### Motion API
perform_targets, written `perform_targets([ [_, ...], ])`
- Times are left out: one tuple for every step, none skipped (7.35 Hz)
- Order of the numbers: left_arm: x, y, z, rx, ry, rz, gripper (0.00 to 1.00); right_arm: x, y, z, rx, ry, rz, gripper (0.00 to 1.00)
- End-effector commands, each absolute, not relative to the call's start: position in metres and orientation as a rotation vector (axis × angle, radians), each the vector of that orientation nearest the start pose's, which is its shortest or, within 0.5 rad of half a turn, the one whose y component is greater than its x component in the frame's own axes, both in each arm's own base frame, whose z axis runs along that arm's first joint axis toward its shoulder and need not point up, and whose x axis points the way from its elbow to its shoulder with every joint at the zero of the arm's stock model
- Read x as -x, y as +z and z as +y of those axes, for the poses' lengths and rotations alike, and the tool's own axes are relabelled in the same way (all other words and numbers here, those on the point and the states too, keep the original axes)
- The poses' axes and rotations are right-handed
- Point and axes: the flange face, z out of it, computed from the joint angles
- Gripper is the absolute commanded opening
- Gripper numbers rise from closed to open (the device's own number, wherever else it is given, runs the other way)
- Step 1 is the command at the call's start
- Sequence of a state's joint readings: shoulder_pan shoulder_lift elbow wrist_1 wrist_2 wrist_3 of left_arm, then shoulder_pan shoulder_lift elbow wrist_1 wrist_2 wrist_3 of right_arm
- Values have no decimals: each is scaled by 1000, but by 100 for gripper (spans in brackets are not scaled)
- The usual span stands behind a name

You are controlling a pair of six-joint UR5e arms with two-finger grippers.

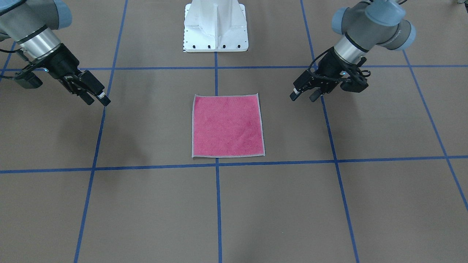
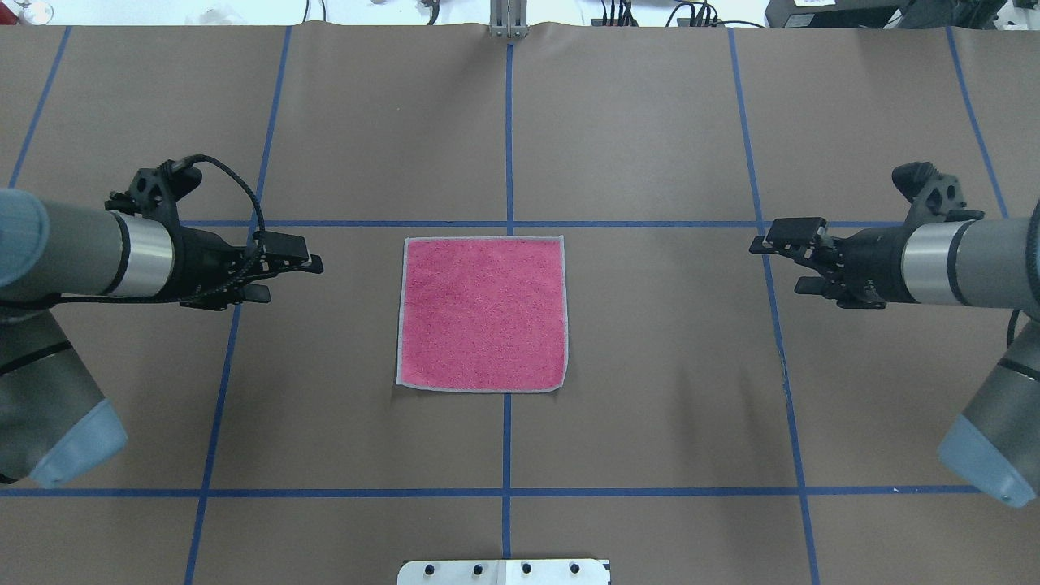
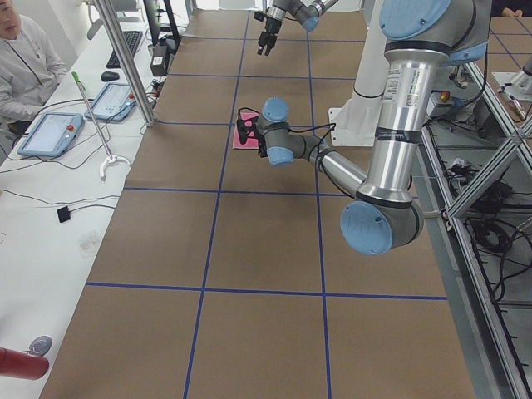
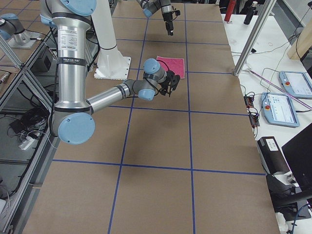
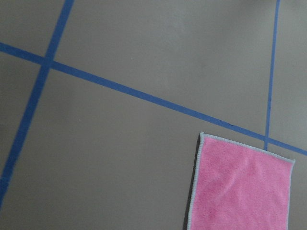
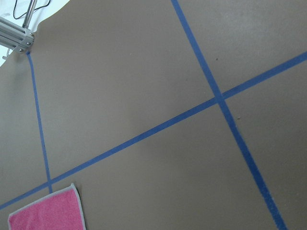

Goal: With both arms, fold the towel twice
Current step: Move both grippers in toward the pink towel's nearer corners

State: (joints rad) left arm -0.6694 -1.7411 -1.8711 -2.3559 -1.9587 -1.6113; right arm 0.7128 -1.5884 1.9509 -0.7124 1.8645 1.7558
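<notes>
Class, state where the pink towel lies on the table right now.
In the overhead view the towel lies flat, pink face up, in the middle of the table across the blue centre line, between the left gripper and the right gripper, touching neither.

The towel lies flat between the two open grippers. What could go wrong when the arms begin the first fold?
1. The towel lies flat against the brown paper cover, so the fingers may miss its thin edge or pinch the paper with it.
2. The left gripper and the right gripper hang apart from the towel, one on each side. If they take unequal corners, the fold may come out skewed.
</notes>
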Motion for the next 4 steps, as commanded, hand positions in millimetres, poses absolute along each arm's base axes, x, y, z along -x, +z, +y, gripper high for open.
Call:
perform_targets([
  [-408,327,-380,-25,-405,1289,100,360,359,-369,-58,663,-1296,96],
  [-429,311,-375,-12,-435,1267,100,382,343,-364,-41,683,-1277,95],
  [-458,299,-362,-24,-439,1218,100,411,326,-353,-38,704,-1256,94],
  [-475,298,-350,-24,-433,1189,99,442,309,-337,-58,707,-1226,94],
])
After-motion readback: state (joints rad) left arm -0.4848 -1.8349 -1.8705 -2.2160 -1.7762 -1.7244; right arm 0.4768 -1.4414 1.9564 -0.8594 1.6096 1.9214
